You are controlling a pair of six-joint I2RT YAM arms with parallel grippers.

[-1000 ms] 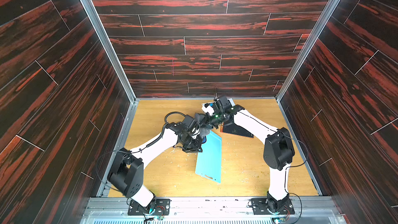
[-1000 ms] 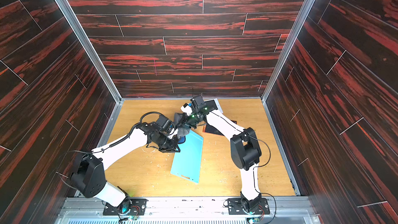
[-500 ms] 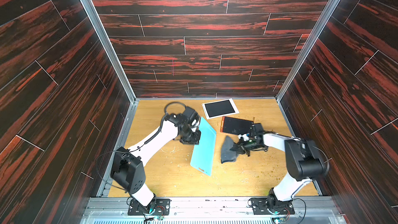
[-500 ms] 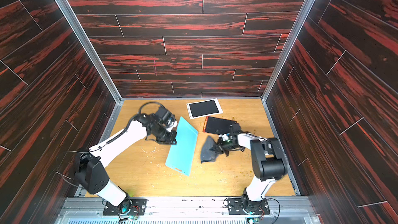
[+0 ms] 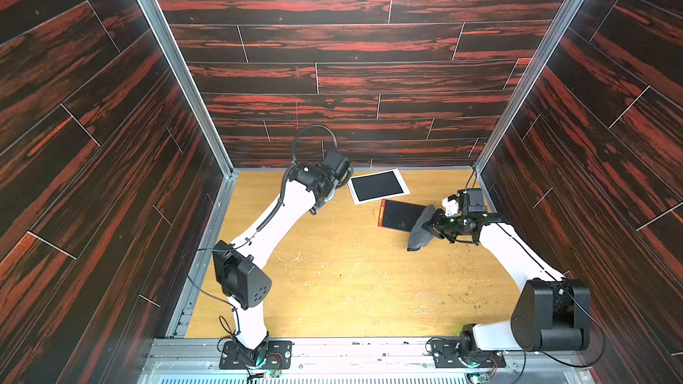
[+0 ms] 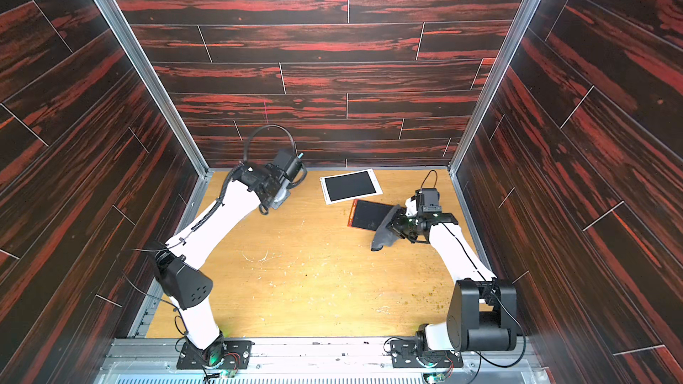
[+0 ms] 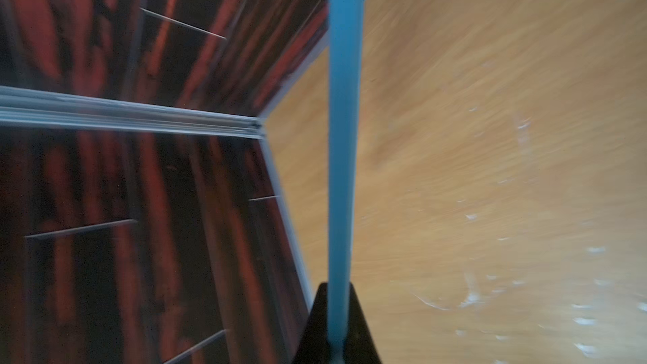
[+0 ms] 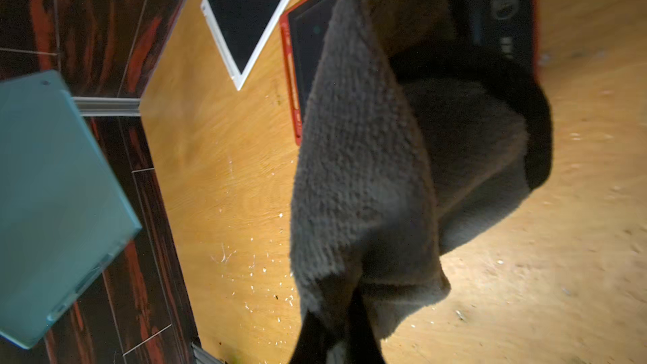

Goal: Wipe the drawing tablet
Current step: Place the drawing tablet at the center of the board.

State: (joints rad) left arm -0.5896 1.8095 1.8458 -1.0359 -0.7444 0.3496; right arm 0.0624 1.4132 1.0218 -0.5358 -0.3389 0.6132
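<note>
Dark red plank walls (image 5: 332,49) enclose a scuffed wooden tabletop (image 5: 351,282).

The left arm (image 5: 281,216) reaches to the rear left. The right arm (image 5: 510,249) reaches to the rear right.

Blue tablet (image 8: 52,204): lifted clear of the tabletop at the rear left, near the back corner. It is edge-on (image 7: 341,134) to the left wrist camera and hidden behind the wrist in both top views.

White tablet (image 5: 377,185): flat at the rear centre, dark screen up. Red tablet (image 5: 399,214): flat just in front of it, their corners almost meeting.

Grey cloth (image 5: 419,232): hangs from the right arm's end. It covers the red tablet's right end in both top views; contact cannot be told.

Left hand (image 7: 338,309): gripping the blue tablet's edge. Right hand (image 8: 336,337): pinching the cloth's upper end.
</note>
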